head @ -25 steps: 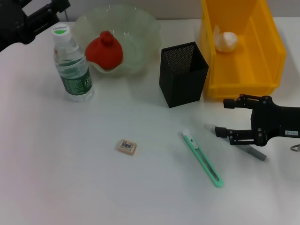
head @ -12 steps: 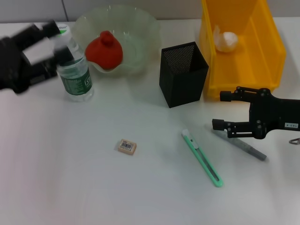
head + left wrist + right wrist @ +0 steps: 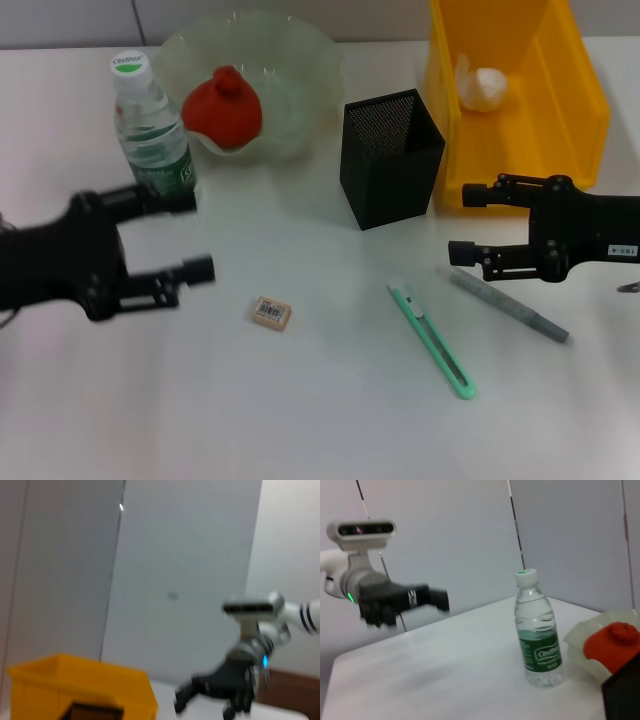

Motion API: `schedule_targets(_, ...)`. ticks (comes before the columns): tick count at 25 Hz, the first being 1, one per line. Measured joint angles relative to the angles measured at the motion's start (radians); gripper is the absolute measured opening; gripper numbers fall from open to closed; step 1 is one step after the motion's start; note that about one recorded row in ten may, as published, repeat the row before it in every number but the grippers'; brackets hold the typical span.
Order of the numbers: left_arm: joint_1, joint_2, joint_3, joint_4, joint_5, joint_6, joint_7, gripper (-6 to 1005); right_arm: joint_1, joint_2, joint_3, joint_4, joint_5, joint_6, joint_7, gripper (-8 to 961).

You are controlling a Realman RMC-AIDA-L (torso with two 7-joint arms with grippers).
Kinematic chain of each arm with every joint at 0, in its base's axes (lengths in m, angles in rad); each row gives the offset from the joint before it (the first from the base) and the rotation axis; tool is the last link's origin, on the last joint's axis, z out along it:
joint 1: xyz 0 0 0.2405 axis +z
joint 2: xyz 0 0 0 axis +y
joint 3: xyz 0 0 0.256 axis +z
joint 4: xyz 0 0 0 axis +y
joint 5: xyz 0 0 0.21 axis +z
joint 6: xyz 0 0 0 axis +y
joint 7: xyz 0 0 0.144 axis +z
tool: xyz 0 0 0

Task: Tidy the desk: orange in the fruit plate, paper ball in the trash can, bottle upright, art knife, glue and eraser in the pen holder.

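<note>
The orange point(image 3: 222, 107) lies in the pale green fruit plate point(image 3: 300, 60). The paper ball point(image 3: 482, 87) rests in the yellow trash can point(image 3: 590, 110). The bottle point(image 3: 152, 135) stands upright. On the table lie the eraser point(image 3: 271, 313), the green art knife point(image 3: 432, 338) and the grey glue stick point(image 3: 508, 305), all outside the black mesh pen holder point(image 3: 390, 158). My left gripper point(image 3: 200, 234) is open, just in front of the bottle and left of the eraser. My right gripper point(image 3: 461, 222) is open, holding nothing, just behind the glue.
The right wrist view shows the bottle point(image 3: 537, 635), the orange point(image 3: 612, 640) and my left gripper point(image 3: 395, 600) farther off. The left wrist view shows the trash can point(image 3: 75, 680) and my right gripper point(image 3: 215, 695) beyond it.
My left arm has swung from the far left corner down toward the front, ending in front of the bottle. My right gripper has shifted slightly back off the glue, which stays put.
</note>
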Motion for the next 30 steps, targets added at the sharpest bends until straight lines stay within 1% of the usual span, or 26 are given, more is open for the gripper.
schedule_targets(2,0.003,-0.010,0.000,-0.002,0.039,-0.020,0.040,787,0.005,-0.002,-0.003,-0.002,-0.001,-0.005,0.020,795)
schedule_targets(3,0.008,-0.021,0.000,-0.003,0.063,-0.037,0.068,787,0.009,-0.002,-0.004,-0.003,-0.003,-0.006,0.031,795)
schedule_targets(4,0.010,-0.025,0.000,-0.003,0.073,-0.049,0.077,787,0.012,-0.003,-0.005,-0.004,-0.004,-0.006,0.038,794)
schedule_targets(5,0.014,-0.035,0.000,-0.005,0.091,-0.072,0.095,787,0.014,-0.003,-0.006,-0.005,-0.005,-0.006,0.045,794)
schedule_targets(8,0.014,-0.052,0.001,-0.038,0.128,-0.124,0.133,786,0.021,-0.005,-0.009,-0.008,-0.008,-0.007,0.059,793)
schedule_targets(9,0.011,-0.055,0.001,-0.065,0.133,-0.139,0.161,786,0.023,-0.005,-0.011,-0.009,-0.010,-0.007,0.061,793)
schedule_targets(11,0.011,-0.055,0.001,-0.065,0.133,-0.139,0.161,786,0.027,-0.001,-0.012,-0.009,-0.019,-0.006,0.063,793)
schedule_targets(12,0.007,-0.058,-0.002,-0.103,0.132,-0.149,0.208,786,0.031,0.002,-0.017,-0.008,-0.030,-0.003,0.064,792)
schedule_targets(14,0.006,-0.061,-0.007,-0.119,0.131,-0.153,0.231,786,0.033,0.003,-0.020,-0.006,-0.034,0.000,0.064,792)
schedule_targets(17,0.006,-0.062,-0.009,-0.121,0.131,-0.156,0.234,786,0.038,0.008,-0.024,-0.002,-0.038,0.007,0.064,791)
schedule_targets(19,0.005,-0.069,-0.010,-0.123,0.136,-0.170,0.237,786,0.038,0.010,-0.023,-0.002,-0.038,0.008,0.064,791)
schedule_targets(24,0.005,-0.075,-0.010,-0.124,0.134,-0.176,0.248,786,0.054,0.011,-0.025,-0.008,-0.038,0.010,0.079,790)
schedule_targets(27,0.008,-0.082,-0.009,-0.124,0.132,-0.178,0.261,786,0.081,0.010,-0.027,-0.018,-0.052,0.007,0.127,789)
schedule_targets(28,0.008,-0.087,-0.009,-0.125,0.131,-0.182,0.265,786,0.093,0.009,-0.029,-0.030,-0.064,0.005,0.155,789)
schedule_targets(30,0.008,-0.088,-0.009,-0.125,0.131,-0.185,0.266,786,0.118,0.009,-0.046,-0.076,-0.107,0.001,0.243,788)
